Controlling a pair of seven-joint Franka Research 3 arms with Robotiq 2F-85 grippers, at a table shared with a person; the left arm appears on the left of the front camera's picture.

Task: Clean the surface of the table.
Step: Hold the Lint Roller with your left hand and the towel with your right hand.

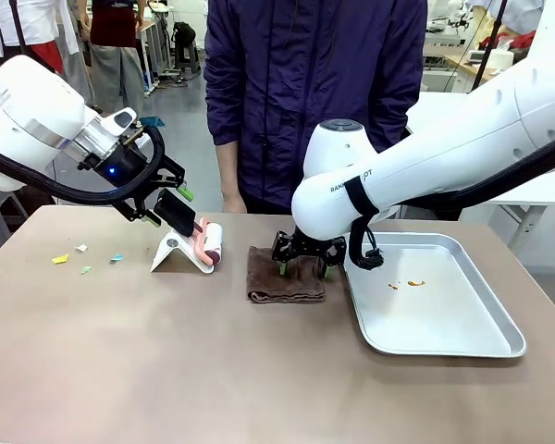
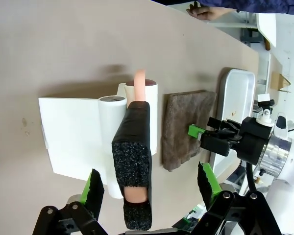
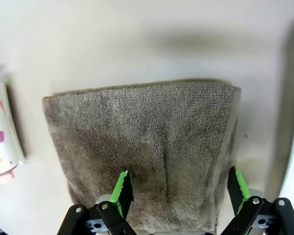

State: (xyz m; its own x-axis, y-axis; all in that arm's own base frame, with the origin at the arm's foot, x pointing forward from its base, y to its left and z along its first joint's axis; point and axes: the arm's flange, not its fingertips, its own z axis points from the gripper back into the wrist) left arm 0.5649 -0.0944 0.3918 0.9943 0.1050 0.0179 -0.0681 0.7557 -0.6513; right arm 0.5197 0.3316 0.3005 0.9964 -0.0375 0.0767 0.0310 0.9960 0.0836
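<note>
The brownish table [image 1: 166, 361] carries several small coloured paper scraps [image 1: 61, 259] at its left. A lint roller [image 1: 212, 243] with a pink stem and black foam handle [image 2: 132, 156] rests on a white stand [image 2: 71, 142]. My left gripper [image 1: 169, 209] is open and straddles that handle, its green pads [image 2: 93, 186] clear of the foam. A folded brown towel [image 1: 287, 282] lies mid-table. My right gripper [image 1: 305, 269] stands open, low over the towel's right part, one finger over its middle and the other just past its right edge.
A shallow silver tray [image 1: 462, 342] with a few orange crumbs [image 1: 414, 283] sits right of the towel. A person in a dark jacket [image 1: 314, 92] stands at the far edge, one hand [image 1: 232, 203] near the table.
</note>
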